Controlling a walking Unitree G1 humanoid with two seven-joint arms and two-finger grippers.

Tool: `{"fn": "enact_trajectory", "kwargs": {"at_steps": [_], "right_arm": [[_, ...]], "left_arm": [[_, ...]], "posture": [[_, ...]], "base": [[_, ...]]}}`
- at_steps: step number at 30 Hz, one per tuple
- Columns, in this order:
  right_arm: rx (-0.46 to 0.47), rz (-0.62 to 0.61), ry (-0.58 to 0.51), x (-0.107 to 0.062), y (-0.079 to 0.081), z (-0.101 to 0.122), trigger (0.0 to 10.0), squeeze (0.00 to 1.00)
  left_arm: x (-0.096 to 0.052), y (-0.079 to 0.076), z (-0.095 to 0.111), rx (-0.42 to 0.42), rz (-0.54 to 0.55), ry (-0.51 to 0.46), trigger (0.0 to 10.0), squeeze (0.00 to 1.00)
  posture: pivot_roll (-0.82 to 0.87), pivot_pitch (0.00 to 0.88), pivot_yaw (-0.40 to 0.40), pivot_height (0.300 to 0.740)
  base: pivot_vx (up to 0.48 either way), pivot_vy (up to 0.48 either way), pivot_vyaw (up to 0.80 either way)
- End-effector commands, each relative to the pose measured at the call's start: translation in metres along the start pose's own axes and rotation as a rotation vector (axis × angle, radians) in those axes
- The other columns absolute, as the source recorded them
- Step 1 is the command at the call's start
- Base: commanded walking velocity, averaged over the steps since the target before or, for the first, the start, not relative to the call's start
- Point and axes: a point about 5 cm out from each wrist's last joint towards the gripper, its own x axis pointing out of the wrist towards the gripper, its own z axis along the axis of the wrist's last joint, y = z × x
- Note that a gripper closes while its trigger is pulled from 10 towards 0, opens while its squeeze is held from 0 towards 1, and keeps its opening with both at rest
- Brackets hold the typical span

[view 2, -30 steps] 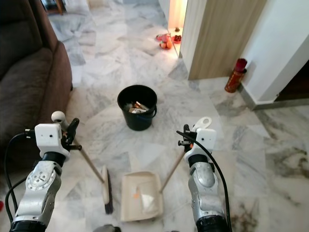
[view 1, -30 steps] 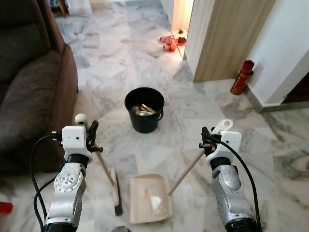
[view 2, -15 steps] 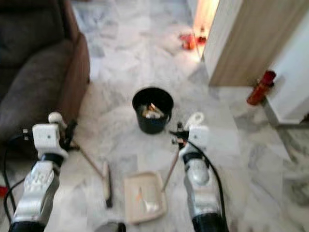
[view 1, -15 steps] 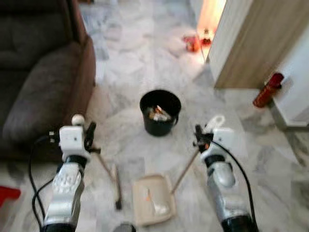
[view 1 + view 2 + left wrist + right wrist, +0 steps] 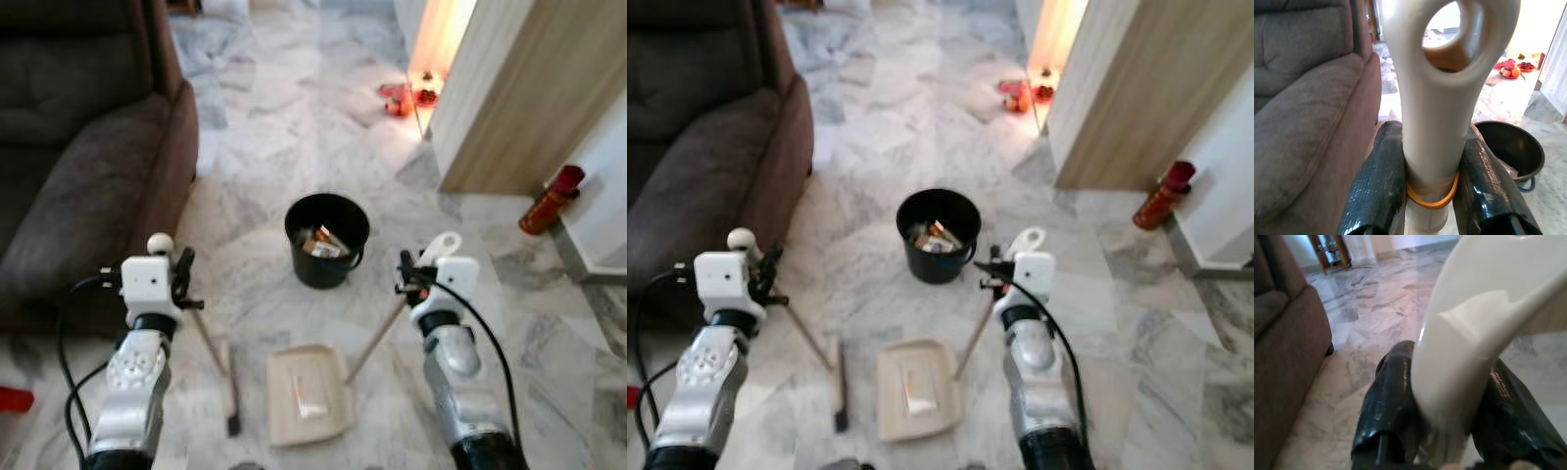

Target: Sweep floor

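**Dustpan loaded, bucket straight ahead**

I am clamping the broom [image 5: 220, 367] handle in my left gripper [image 5: 1430, 191] and the dustpan [image 5: 309, 394] handle in my right gripper [image 5: 1449, 421], both sets of fingers tight on the cream grips. The dustpan is lying at lower centre of the frame, carrying litter, its long axis pointing up the frame toward the black bucket [image 5: 326, 240] at mid-frame, nearer my right arm. The broom head is resting just left of the pan. I am standing on pale marble floor [image 5: 294, 117], with a brown sofa [image 5: 78, 147] at upper left and a wooden partition [image 5: 509, 88] at upper right.
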Motion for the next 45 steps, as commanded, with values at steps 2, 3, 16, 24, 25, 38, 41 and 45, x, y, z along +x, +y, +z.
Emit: {"fn": "enact_trajectory", "kwargs": {"at_steps": [2,3,16,24,25,38,41,45], "right_arm": [[0.001,-0.017,-0.020,0.0005,-0.0057,0.0032,10.0,0.00],[0.002,-0.017,-0.020,0.0007,-0.0056,0.0032,10.0,0.00],[0.005,-0.022,-0.017,0.0007,-0.0054,0.0021,10.0,0.00],[0.001,-0.027,-0.017,0.0007,-0.0057,0.0020,10.0,0.00],[0.003,-0.029,-0.017,0.0008,-0.0060,0.0020,10.0,0.00],[0.006,-0.035,-0.016,0.0015,-0.0063,0.0018,10.0,0.00],[0.006,-0.037,-0.019,0.0015,-0.0064,0.0022,10.0,0.00],[0.004,-0.047,-0.025,0.0020,-0.0069,0.0041,10.0,0.00]], "left_arm": [[0.0009,-0.0038,0.0050,-0.008,-0.006,-0.034,10.0,0.00],[0.0010,-0.0036,0.0050,-0.008,-0.005,-0.034,10.0,0.00],[0.0007,-0.0024,0.0056,-0.004,-0.003,-0.036,10.0,0.00],[-0.0001,-0.0020,0.0052,-0.002,-0.004,-0.034,10.0,0.00],[-0.0001,-0.0018,0.0051,-0.001,-0.003,-0.033,10.0,0.00],[-0.0015,-0.0011,0.0046,-0.001,-0.007,-0.034,10.0,0.00],[-0.0018,-0.0010,0.0041,0.005,-0.007,-0.031,10.0,0.00],[-0.0025,-0.0004,0.0035,0.007,-0.007,-0.028,10.0,0.00]], "posture": [[0.14,0.156,-0.012,0.740],[0.14,0.157,-0.012,0.740],[0.14,0.163,-0.010,0.740],[0.14,0.165,-0.009,0.740],[0.14,0.170,-0.010,0.740],[0.14,0.174,-0.009,0.740],[0.14,0.175,-0.008,0.740],[0.15,0.175,-0.008,0.740]], "base": [[0.281,0.000,0.00],[0.277,0.000,0.00],[0.279,0.000,0.00],[0.279,0.000,0.00],[0.277,0.000,0.00],[0.192,0.000,-0.26],[0.000,0.000,0.00],[0.000,0.000,0.00]]}}
